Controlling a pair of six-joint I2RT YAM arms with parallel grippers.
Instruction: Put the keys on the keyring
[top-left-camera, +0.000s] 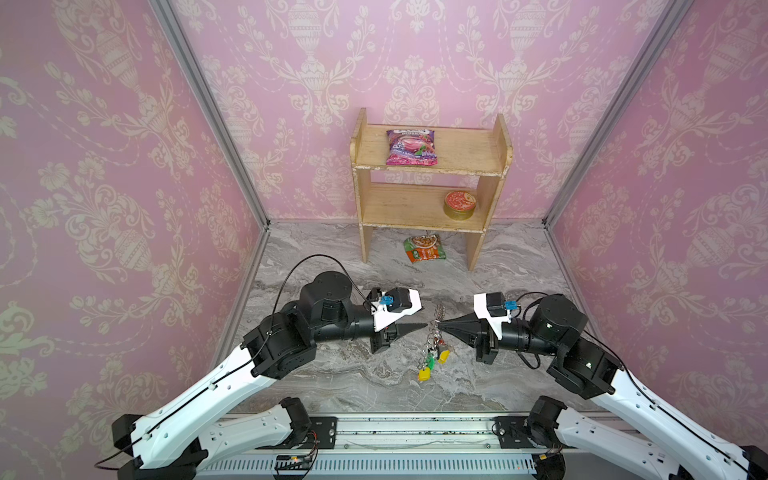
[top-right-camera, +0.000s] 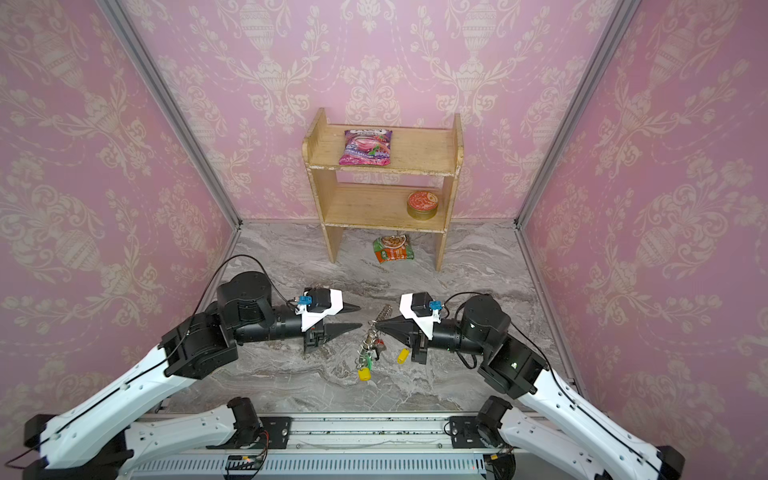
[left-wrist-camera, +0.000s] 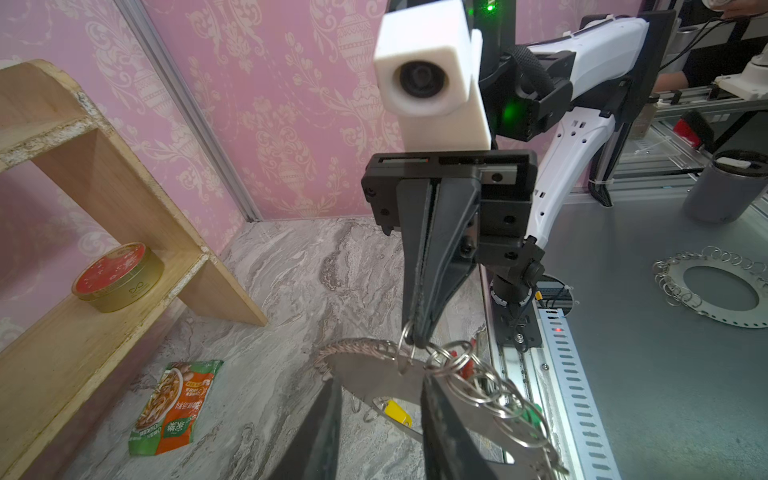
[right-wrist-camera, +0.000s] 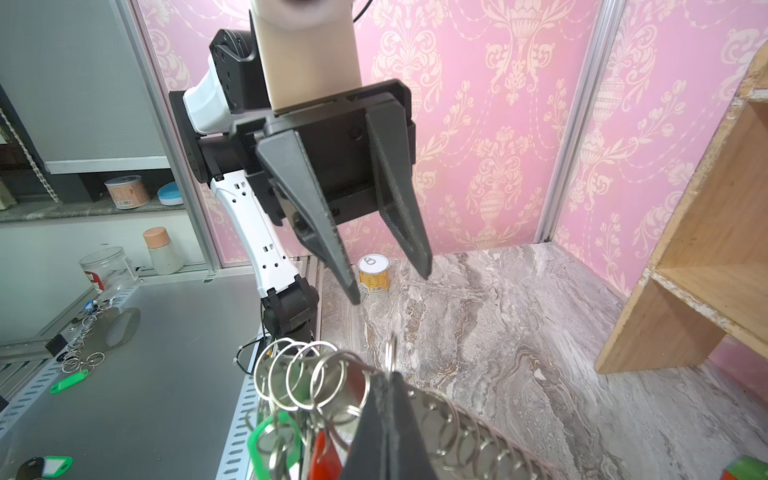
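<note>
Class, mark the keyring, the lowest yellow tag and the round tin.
keyring (left-wrist-camera: 374, 374): left wrist view, flat band.
lowest yellow tag (top-left-camera: 424, 374): a top view, its middle.
round tin (top-left-camera: 459, 201): a top view, red lid.

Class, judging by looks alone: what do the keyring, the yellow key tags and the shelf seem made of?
Keyring: likely metal, dull grey band with shiny wire loops. Yellow tags: probably plastic, smooth, bright colour. Shelf: wood, pale grain, chipped edges.

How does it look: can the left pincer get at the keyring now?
Probably yes. The left pincer, open, faces the keyring with nothing between them; the right pincer grips it from the opposite side.
</note>
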